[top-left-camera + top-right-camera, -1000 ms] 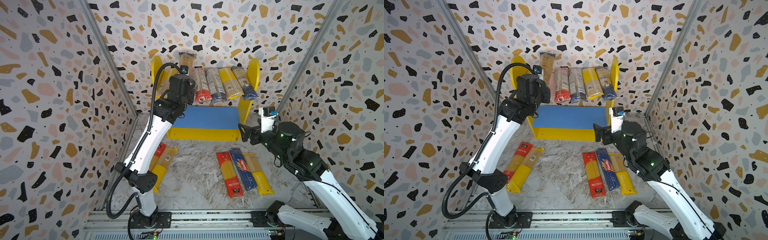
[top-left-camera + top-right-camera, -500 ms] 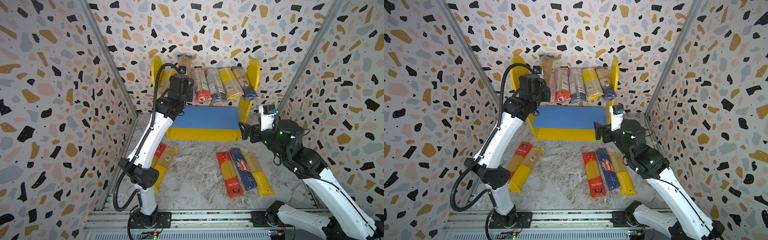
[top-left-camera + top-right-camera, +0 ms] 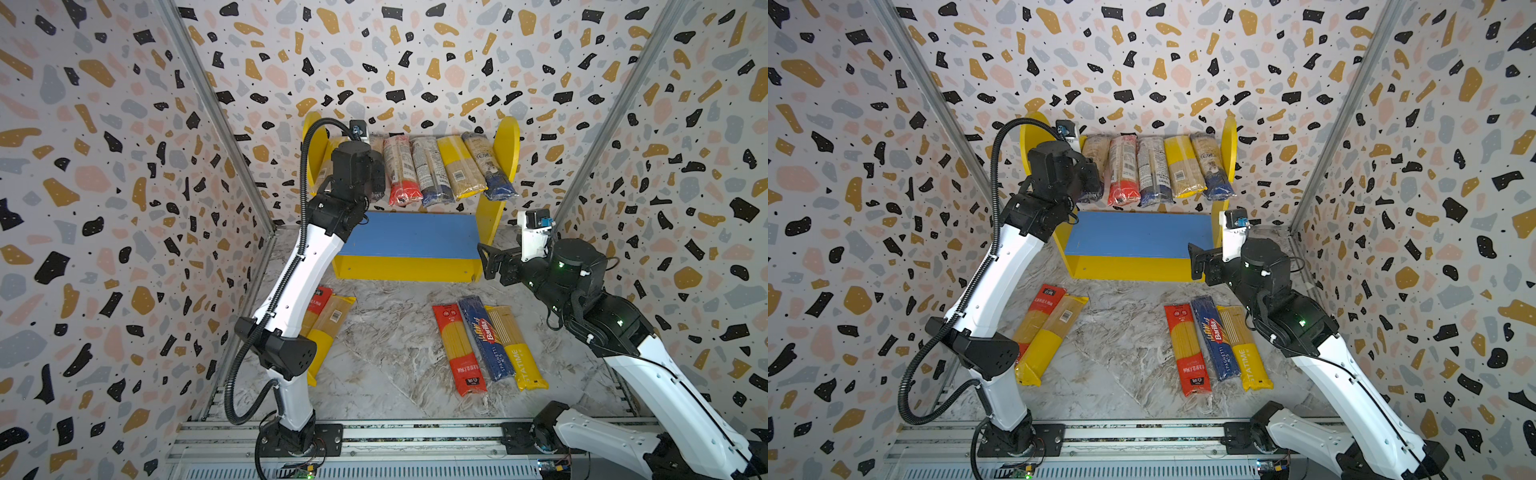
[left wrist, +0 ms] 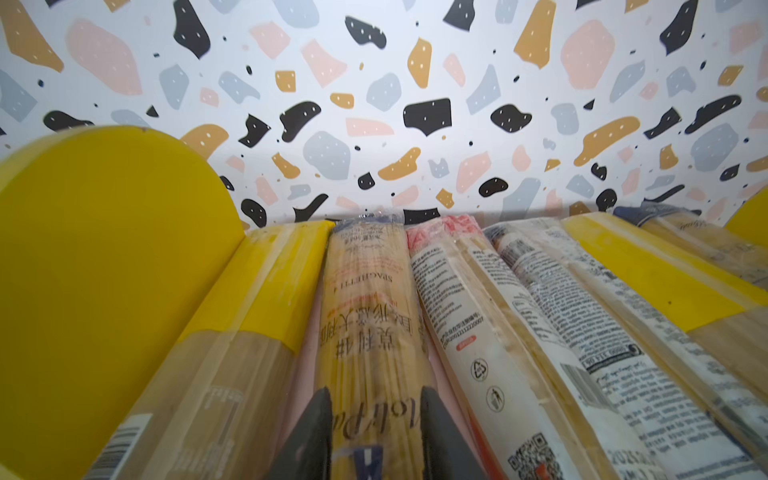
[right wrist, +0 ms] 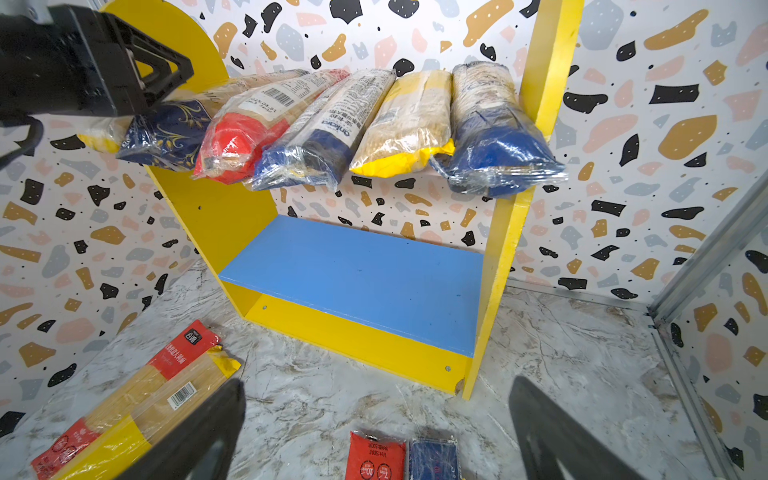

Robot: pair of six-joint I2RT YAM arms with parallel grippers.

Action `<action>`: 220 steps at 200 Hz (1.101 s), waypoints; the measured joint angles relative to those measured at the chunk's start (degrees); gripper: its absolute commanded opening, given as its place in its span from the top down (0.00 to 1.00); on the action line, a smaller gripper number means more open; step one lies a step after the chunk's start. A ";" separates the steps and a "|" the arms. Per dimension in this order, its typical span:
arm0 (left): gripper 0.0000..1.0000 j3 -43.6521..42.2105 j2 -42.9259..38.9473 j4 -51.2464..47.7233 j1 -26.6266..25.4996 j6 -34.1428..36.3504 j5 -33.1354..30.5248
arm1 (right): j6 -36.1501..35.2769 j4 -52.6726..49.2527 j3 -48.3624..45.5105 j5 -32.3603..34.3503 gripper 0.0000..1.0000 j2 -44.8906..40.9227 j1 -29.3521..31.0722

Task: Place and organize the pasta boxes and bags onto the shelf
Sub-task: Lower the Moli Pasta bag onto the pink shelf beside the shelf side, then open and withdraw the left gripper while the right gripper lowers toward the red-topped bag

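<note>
Spaghetti packs [image 3: 432, 170], crinkly clear plastic, round-topped shelf [image 3: 506, 143], seemingly wooden

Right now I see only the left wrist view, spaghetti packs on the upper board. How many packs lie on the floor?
Observer: Five. A red-ended pack and a yellow-ended pack lie left; a red pack, the Barilla pack and the STATIME pack lie right.
Operator: Is the lower board free?
Observer: Yes, the blue lower board holds nothing.
Operator: And the right end effector?
Observer: The right end effector is open, near the shelf's right panel.
</note>
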 measured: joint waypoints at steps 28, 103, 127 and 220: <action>0.65 -0.11 -0.94 1.70 0.00 -0.11 0.13 | -0.11 -0.61 0.22 0.20 0.01 -0.35 0.00; 0.65 -1.81 -1.88 2.78 0.02 -1.11 1.66 | -0.11 -1.92 1.51 0.33 0.01 -0.63 0.00; 0.64 -5.18 -4.26 2.89 0.07 -1.70 2.75 | -0.11 -1.90 1.81 0.33 0.01 -0.72 0.00; 0.36 -41.03 -34.82 9.03 0.07 -3.45 1.86 | 0.39 -1.46 1.03 -1.62 0.01 -1.57 -0.04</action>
